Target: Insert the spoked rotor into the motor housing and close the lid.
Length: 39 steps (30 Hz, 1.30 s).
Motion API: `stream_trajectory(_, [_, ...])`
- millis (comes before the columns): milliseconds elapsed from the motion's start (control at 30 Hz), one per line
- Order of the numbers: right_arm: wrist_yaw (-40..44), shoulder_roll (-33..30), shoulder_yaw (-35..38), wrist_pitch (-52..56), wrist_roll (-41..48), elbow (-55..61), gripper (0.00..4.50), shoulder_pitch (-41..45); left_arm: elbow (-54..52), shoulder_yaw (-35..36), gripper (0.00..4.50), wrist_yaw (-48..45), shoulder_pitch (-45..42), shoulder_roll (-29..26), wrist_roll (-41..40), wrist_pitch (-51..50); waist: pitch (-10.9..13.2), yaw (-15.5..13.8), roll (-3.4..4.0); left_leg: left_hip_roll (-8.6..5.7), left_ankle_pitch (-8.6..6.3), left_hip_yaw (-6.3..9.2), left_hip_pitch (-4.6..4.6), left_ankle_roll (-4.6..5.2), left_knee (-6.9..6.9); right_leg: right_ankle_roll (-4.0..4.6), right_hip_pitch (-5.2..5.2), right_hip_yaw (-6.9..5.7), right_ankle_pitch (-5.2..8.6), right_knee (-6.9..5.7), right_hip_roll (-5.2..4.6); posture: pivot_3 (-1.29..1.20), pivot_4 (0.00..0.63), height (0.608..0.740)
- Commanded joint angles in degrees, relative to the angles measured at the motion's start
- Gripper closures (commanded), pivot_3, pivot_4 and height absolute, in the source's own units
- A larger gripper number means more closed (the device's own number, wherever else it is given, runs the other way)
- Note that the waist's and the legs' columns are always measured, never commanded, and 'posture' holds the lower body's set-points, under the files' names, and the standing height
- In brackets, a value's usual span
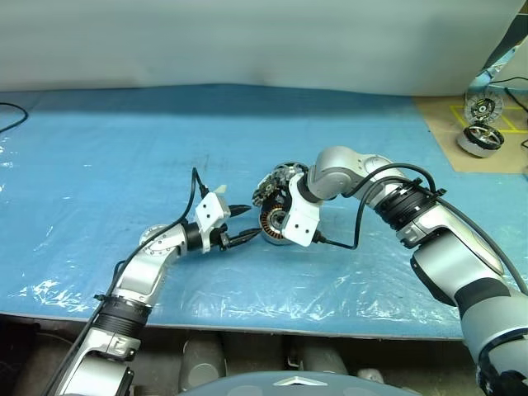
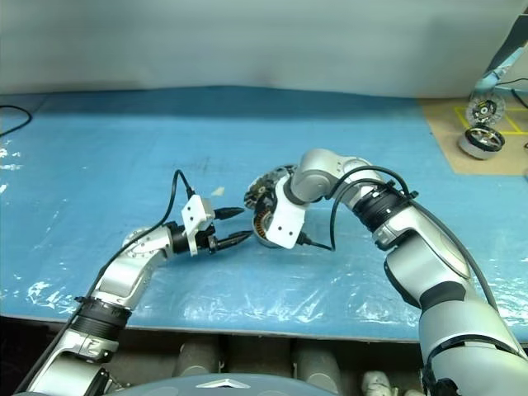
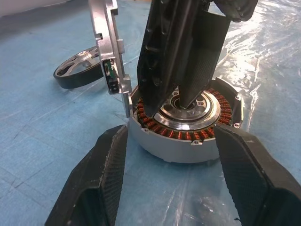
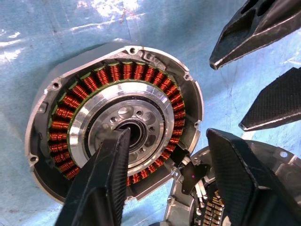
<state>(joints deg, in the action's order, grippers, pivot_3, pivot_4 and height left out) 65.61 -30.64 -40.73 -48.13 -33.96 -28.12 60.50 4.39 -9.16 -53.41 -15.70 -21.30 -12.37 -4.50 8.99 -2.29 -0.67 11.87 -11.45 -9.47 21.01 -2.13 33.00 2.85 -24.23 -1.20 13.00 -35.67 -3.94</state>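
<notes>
Head views: right gripper [image 1: 279, 216] points steeply down over the housing [image 1: 272, 224], which sits on the blue mat [image 1: 124, 148]. Left gripper [image 1: 241, 223] lies nearly level just beside the housing, fingers apart, holding nothing.

Left wrist view: left fingers [image 3: 101, 174] stand spread to either side of the housing [image 3: 183, 141], near its wall; whether they touch it I cannot tell. Right gripper's black fingers [image 3: 178, 52] come down into the housing's middle. The lid [image 3: 107, 47] stands up on edge at the housing's rim. The rotor [image 3: 77, 70] lies flat on the mat beyond the housing, apart from both grippers.

Right wrist view: right fingers [image 4: 101, 179] are apart with nothing between them; one tip sits at the central hub, the other over the opened lid [image 4: 221, 197]. Copper windings ring the bore, which is empty.

Step in hand, as I judge it: work on the housing and lid. After that, best lift the right gripper straight up clear of the windings, take the rotor by its rim, keep it level and centred over the hub, with the left steadying the wall.
</notes>
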Motion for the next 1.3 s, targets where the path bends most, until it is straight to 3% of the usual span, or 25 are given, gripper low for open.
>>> stream_trajectory(33, [0.2,-0.5,0.1,0.1,0.0,0.3,1.93,0.6,-3.8,0.5,1.48,0.1,-0.4,-0.5,-1.2,-0.9,0.0,0.0,0.0,0.0,0.0,0.0,0.0,0.0,0.0,0.0,0.0,0.0,0.0,-0.01,0.0,0.0,0.15,0.74])
stream_trajectory(633, [6.7,-3.4,3.4,6.0,10.3,6.9,1.93,1.0,-8.5,1.7,1.48,1.5,-1.4,-0.5,-3.6,-6.9,0.0,0.1,0.0,0.0,0.0,0.0,0.02,0.0,0.0,0.0,-0.01,-0.01,0.0,0.0,0.02,0.0,0.15,0.74])
stream_trajectory(833, [8.2,-4.8,10.9,21.1,19.0,9.3,1.93,-3.6,-8.1,2.6,1.48,2.0,-2.1,-0.9,-4.6,-7.5,0.0,0.0,0.0,0.0,0.01,0.0,0.01,0.01,0.0,0.0,-0.01,0.0,0.0,0.0,0.02,0.0,0.15,0.74])
stream_trajectory(1067, [10.5,-10.9,25.7,52.1,34.5,17.1,4.17,-13.8,-9.7,7.3,1.48,2.6,0.7,-1.1,-10.2,-10.4,0.0,-0.3,-0.01,-0.04,-0.01,0.01,0.07,0.05,-0.02,0.0,0.03,0.0,0.0,0.13,0.02,0.0,0.15,0.74])
stream_trajectory(1167, [6.5,-9.9,28.2,56.1,34.2,12.3,4.17,-12.2,-9.2,7.1,1.48,1.0,2.5,-2.3,-9.5,-8.7,0.0,0.3,0.01,-0.02,-0.02,-0.03,0.04,0.07,-0.04,0.0,0.01,0.04,0.0,0.14,0.1,0.0,0.15,0.74])
stream_trajectory(1300, [2.4,-7.4,25.2,49.9,28.7,-0.1,4.17,-5.7,-4.7,6.3,1.48,-1.7,2.2,-3.5,-7.4,-4.7,0.0,0.1,0.03,0.23,0.03,0.0,-0.1,-0.28,-0.05,0.16,-0.01,0.02,-0.09,0.08,0.4,0.0,0.15,0.74])
